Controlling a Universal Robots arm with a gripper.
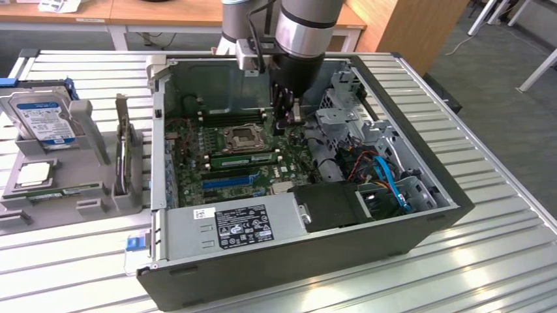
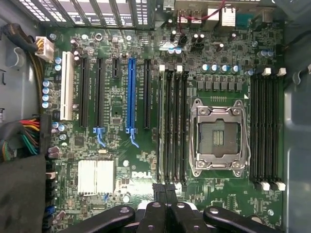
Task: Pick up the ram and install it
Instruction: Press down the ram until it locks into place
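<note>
Ram, long narrow green circuit-board stick (image 1: 245,158), was seen stood on edge in memory slot just beside square metal processor socket (image 1: 242,137); judged already seated. Open black tower case (image 1: 304,274) was laid on side, so green motherboard (image 2: 121,160) could be reached from above. Black two-finger gripper (image 2: 165,190) was held over slot ends, jaws closed together, nothing gripped; pressing on stick end judged likely. Contact with stick was hidden by fingers. Thin greenish strip (image 1: 57,193) on grey tray (image 1: 96,208) was too small to be identified.
</note>
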